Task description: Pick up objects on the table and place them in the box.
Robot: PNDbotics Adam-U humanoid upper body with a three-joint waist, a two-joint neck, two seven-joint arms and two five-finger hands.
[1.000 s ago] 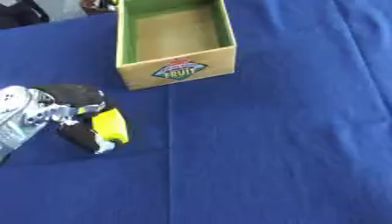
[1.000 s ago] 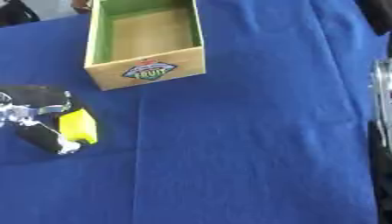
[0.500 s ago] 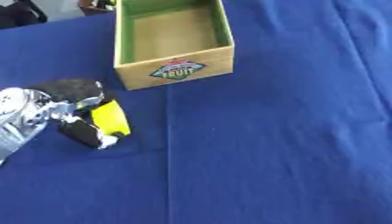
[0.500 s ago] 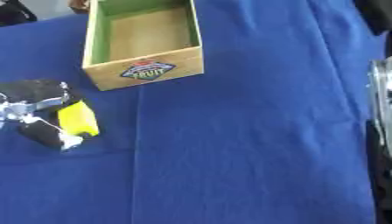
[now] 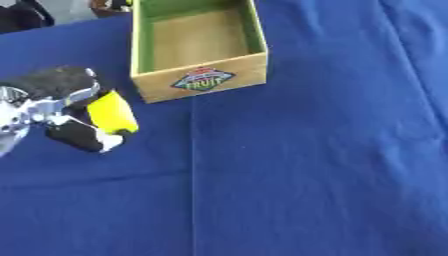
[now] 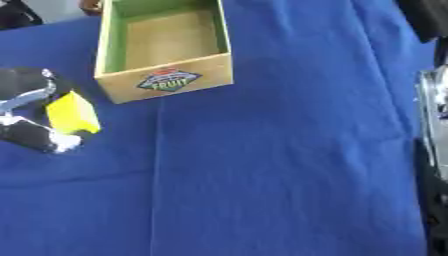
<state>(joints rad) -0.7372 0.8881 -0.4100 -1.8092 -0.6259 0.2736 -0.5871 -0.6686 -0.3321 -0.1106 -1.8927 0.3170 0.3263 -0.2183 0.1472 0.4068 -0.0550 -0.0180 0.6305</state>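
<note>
My left hand is at the left edge, below and left of the box, with a yellow block held between the tips of its two fingers. The block is lifted a little off the blue cloth. The wooden box with green inner walls and a "FRUIT" label stands open at top centre, and nothing shows inside it. My right arm shows only as a silver and black edge on the right in the right eye view; its hand is out of sight.
The blue cloth covers the whole table, with a crease running down from the box's front. A person's dark sleeve shows at the far top left, away from the objects.
My left hand has risen with the yellow block and moved up toward the box. The box has not moved.
</note>
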